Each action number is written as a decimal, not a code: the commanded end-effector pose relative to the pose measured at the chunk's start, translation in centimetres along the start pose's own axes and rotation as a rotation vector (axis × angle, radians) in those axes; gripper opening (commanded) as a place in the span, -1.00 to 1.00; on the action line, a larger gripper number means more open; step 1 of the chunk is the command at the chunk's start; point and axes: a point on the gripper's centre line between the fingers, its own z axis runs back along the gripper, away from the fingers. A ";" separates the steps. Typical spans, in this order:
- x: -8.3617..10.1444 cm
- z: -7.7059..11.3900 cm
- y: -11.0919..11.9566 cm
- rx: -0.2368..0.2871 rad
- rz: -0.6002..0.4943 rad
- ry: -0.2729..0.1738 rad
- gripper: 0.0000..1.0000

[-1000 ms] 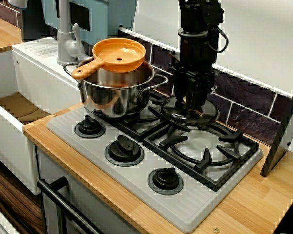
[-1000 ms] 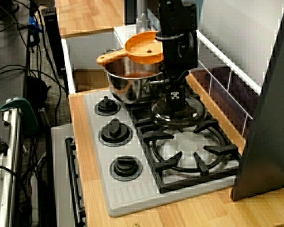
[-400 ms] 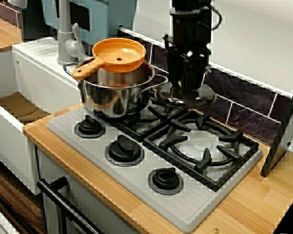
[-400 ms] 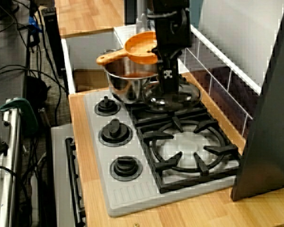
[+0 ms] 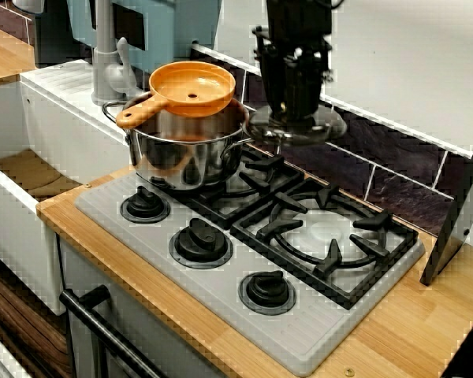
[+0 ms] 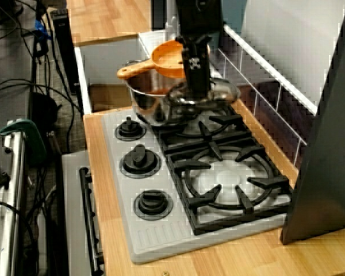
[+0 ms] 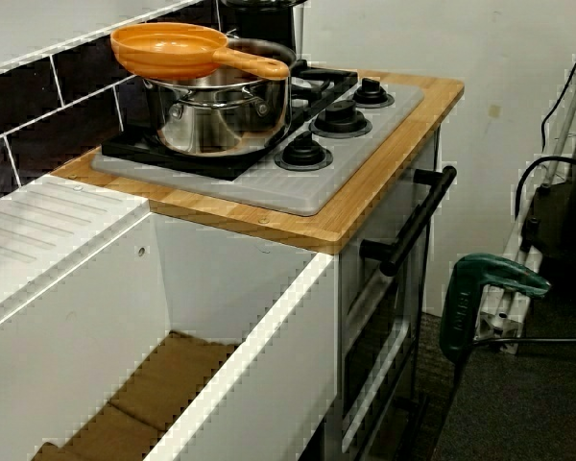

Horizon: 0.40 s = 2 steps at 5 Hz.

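Sink: a white basin (image 5: 16, 213) is sitting at the left edge of the view facing the tiles, and a grey tap (image 5: 105, 55) is standing behind it in the upper left.
Pot: a steel pot (image 5: 188, 150) is resting on the back burner, left of centre, and an orange strainer (image 5: 191, 88) is lying across its rim with the handle pointing left.
Claw: the black gripper (image 5: 293, 118) is hanging from the top of the frame, just right of the pot, its fingers clamped together on the middle of the lid.
Lid: the glass lid (image 5: 296, 127) is hanging level in the air above the grates, its left edge just beside the pot's rim. In the view along the counter the lid (image 6: 206, 95) is overlapping the pot's right side.
Stove: black grates (image 5: 331, 253) are lying centre-right, and three knobs (image 5: 199, 239) are lining the front of the grey stove top (image 5: 299, 331).
Right edge: a dark panel (image 5: 457, 220) is leaning on the counter.
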 end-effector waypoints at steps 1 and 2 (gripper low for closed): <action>-1.1 4.6 0.9 -0.007 -0.008 -0.097 -1.00; -1.8 4.9 1.6 0.011 -0.005 -0.094 -1.00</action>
